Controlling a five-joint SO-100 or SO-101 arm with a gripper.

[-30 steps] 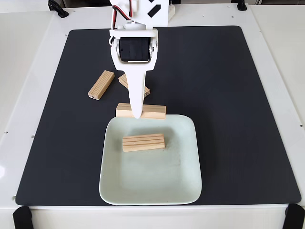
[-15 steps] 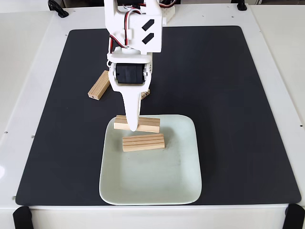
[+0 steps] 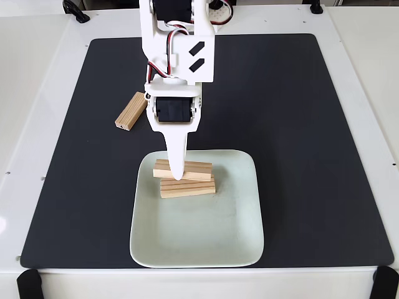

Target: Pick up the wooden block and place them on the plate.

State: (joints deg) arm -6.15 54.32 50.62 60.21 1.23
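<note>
A pale mint square plate point(image 3: 244, 237) lies at the front of the black mat. One grooved wooden block point(image 3: 194, 189) rests flat in the plate's far half. My white gripper point(image 3: 177, 175) points down over the plate's far edge, shut on a second wooden block point(image 3: 198, 169). That held block hangs crosswise just above and slightly behind the one in the plate; whether the two touch I cannot tell. A third wooden block point(image 3: 131, 111) lies on the mat to the left of the arm.
The black mat point(image 3: 299, 124) covers most of the white table, with open room on its right half. The arm's white body with red and black wires point(image 3: 177, 43) rises from the far edge and hides the mat behind it.
The gripper has lowered its already held block over the plate's far half, close above the block lying there.
</note>
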